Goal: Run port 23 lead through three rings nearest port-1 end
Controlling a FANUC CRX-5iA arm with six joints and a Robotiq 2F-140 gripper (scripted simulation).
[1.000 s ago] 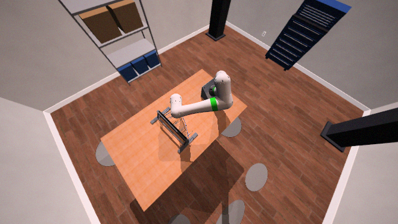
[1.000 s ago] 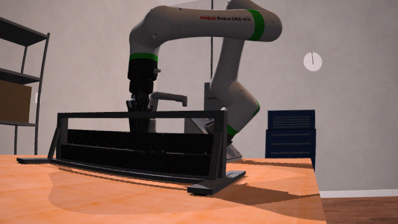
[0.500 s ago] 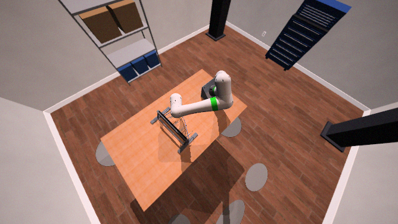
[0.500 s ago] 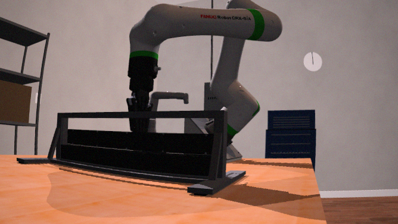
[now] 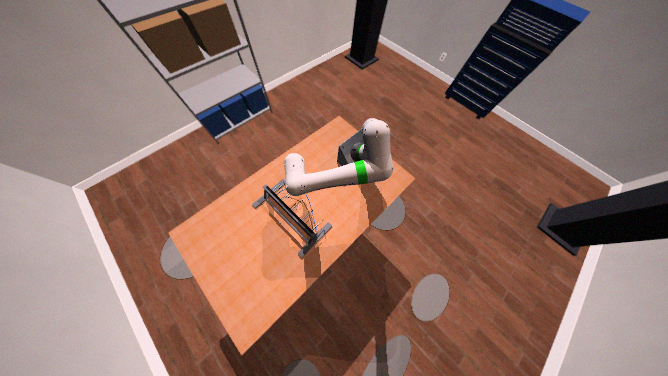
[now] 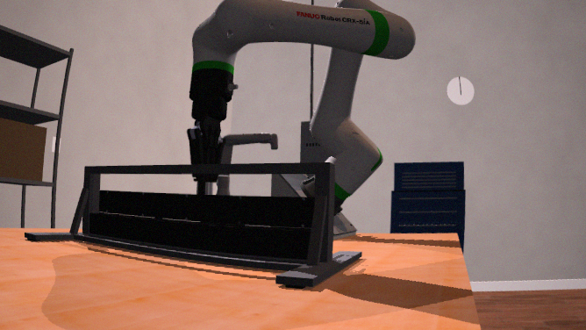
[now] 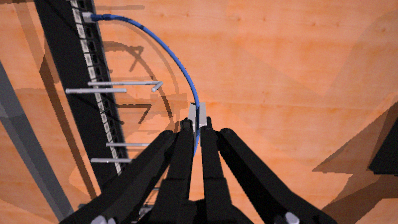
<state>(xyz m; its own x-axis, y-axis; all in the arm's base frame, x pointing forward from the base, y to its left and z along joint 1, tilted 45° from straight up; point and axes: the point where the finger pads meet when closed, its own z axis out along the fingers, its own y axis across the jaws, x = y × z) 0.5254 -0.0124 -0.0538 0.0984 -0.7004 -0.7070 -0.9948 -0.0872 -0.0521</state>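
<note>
Gripping the lead [image 5: 311,207] [image 7: 172,52], the tool [image 6: 206,186] [image 7: 198,111] stands just outward of the rings [image 7: 125,83]; the lead bows past their fronts, so the coming move probably turns on bringing it inward.
</note>
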